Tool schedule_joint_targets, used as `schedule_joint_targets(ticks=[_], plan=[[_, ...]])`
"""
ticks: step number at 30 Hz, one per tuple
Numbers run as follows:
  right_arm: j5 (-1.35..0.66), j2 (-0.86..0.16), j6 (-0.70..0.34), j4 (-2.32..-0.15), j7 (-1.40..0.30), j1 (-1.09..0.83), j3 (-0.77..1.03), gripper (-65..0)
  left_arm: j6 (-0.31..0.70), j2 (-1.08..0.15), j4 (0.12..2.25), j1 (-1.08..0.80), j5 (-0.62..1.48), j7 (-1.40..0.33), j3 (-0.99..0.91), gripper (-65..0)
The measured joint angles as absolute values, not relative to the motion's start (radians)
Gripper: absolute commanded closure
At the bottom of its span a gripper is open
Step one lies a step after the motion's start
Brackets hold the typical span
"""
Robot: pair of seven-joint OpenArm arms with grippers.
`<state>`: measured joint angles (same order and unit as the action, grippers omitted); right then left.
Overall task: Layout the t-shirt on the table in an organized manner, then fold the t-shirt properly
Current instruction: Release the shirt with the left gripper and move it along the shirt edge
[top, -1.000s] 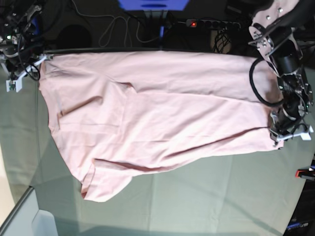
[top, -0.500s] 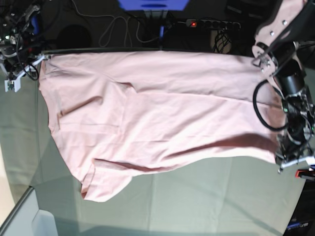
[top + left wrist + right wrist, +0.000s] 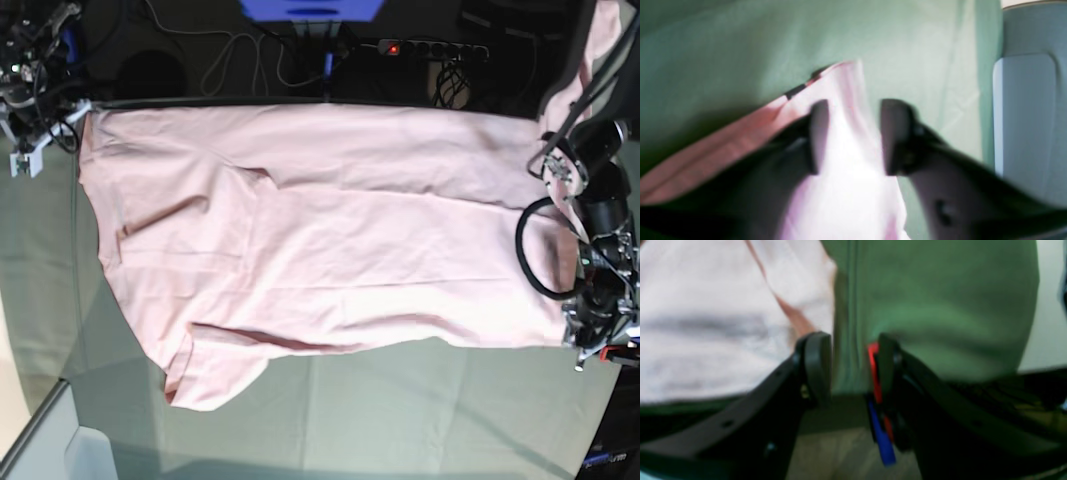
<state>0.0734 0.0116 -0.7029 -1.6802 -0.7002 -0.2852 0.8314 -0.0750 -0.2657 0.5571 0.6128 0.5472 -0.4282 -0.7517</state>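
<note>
Lying spread plain-side up across the grey-green bench (image 3: 400, 420): the pink t-shirt (image 3: 320, 230). Left claw (image 3: 851, 136) parted, shirt corner between its fingers, not pinched. Right claw (image 3: 853, 366) parted just beside the shirt's edge at the bench edge, gripping nothing.

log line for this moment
shirt: spread flat on table | left tool: open over shirt corner | right tool: open, empty

The t-shirt (image 3: 320, 240) lies spread on the table (image 3: 420, 420), between both arms.
</note>
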Motion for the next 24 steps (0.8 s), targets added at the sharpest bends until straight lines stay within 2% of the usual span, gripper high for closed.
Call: schedule_joint_targets(ticks=[3, 4, 6, 9, 13, 19, 24], plan=[[0.073, 0.004, -0.702, -1.680, -0.702, -0.283, 0.835, -23.7, -0.073, -0.269, 0.559, 0.619, 0.547, -0.422, -0.752, -51.8], [0.073, 0.003, -0.702, -1.680, -0.702, -0.280, 0.835, -23.7, -0.073, -0.271, 0.560, 0.620, 0.548, -0.421, -0.752, -55.5], [0.069, -0.001, -0.702, -1.680, -0.694, -0.278, 0.833, -23.7, -0.074, -0.270, 0.596, 0.615, 0.550, -0.434, -0.752, -58.7], [0.073, -0.009, -0.702, -1.679, -0.696, -0.279, 0.834, -24.0, -0.071, -0.272, 0.690, 0.588, 0.551, -0.433, -0.750, -56.6], [0.073, -0.008, -0.702, -1.678, -0.696, -0.272, 0.835, -24.1, -0.064, -0.269, 0.809, 0.506, 0.550, -0.535, -0.752, -52.6], [0.077, -0.008, -0.702, -1.676, -0.704, -0.255, 0.837, -24.3, -0.060, -0.270, 0.991, 0.289, 0.651, -0.591, -0.751, -52.4], [0.070, -0.007, -0.702, -1.676, -0.694, -0.231, 0.830, -30.7, -0.063, -0.282, 1.068, 0.105, 0.792, -0.608, -0.748, -52.5]])
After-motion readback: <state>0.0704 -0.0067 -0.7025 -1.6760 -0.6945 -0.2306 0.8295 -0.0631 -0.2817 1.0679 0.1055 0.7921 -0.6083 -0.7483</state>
